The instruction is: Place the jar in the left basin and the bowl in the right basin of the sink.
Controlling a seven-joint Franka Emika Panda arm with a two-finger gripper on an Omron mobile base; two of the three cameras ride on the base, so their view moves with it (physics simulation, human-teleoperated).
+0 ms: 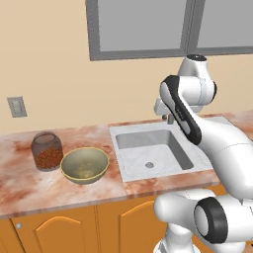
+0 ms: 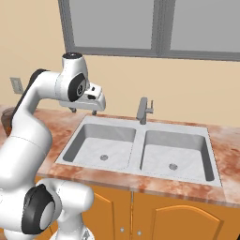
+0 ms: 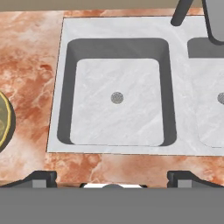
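Note:
The clear jar (image 1: 47, 150) of reddish-brown granules stands on the counter at the left. Close beside it on the right sits the olive-tan bowl (image 1: 85, 165), its rim also at the left edge of the hand view (image 3: 4, 122). The sink (image 2: 139, 145) has a left basin (image 2: 101, 145) and a right basin (image 2: 173, 152) of about the same size, both bare, each with a small drain. My gripper (image 2: 84, 111) hangs open and holds nothing, high over the left basin (image 3: 116, 98) and pointing down. It stands well to the right of the jar and bowl.
An angular grey faucet (image 2: 143, 110) rises behind the divider. Marbled reddish counter (image 1: 29, 190) runs around the sink, with orange cabinet doors below. A window sits above, and a wall outlet (image 1: 17, 106) is at the left.

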